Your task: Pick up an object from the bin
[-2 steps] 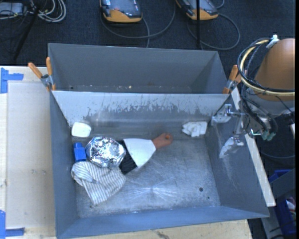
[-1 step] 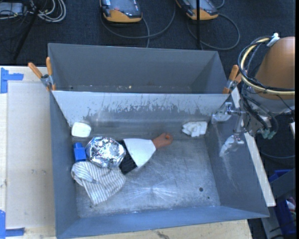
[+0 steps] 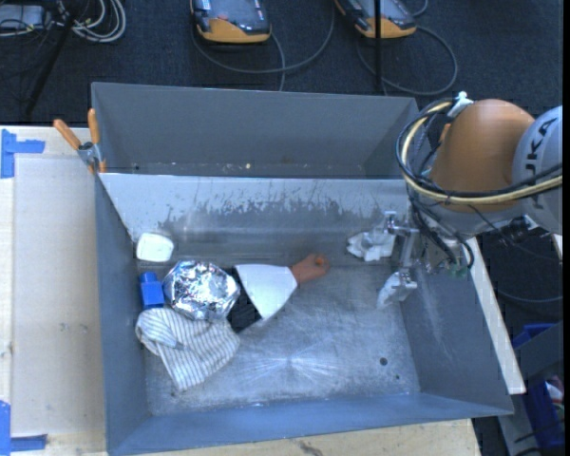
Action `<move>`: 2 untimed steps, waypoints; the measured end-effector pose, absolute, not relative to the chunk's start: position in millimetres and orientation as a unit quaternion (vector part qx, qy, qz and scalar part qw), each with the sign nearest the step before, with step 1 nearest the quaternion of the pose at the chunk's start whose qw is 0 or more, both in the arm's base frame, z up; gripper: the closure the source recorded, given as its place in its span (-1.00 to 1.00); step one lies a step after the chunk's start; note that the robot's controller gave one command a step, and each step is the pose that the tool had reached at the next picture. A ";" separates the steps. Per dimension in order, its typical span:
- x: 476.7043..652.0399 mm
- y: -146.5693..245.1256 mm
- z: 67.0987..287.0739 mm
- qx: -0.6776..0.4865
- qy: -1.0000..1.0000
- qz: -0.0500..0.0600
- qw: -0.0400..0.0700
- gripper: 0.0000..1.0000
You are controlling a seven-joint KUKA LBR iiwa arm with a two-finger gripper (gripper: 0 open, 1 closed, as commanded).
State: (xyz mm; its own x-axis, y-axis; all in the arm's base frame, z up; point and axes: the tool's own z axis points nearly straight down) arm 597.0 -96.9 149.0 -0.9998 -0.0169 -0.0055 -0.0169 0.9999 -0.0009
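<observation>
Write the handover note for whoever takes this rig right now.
Gripper: low in the right part of the bin; open or shut cannot be told.
The small white crumpled piece on its side toward the heap is one of its own wrapped fingertips.
Heap at the bin's left: foil ball, striped cloth, blue block, white oval piece, doll-like arm with white sleeve and brown hand.
Done: nothing clearly lifted.
Left: secure one thing and raise it out.
</observation>
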 end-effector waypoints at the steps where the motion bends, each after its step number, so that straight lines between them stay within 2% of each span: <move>1: 604.1 -88.9 118.9 0.011 1.000 0.001 -0.003 -1.00; 2: 620.8 -45.9 128.3 -0.003 1.000 0.000 0.001 -1.00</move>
State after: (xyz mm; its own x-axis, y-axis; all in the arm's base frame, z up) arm 620.8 -45.9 128.3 -1.0000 -0.0060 -0.0018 -0.0060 1.0000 0.0002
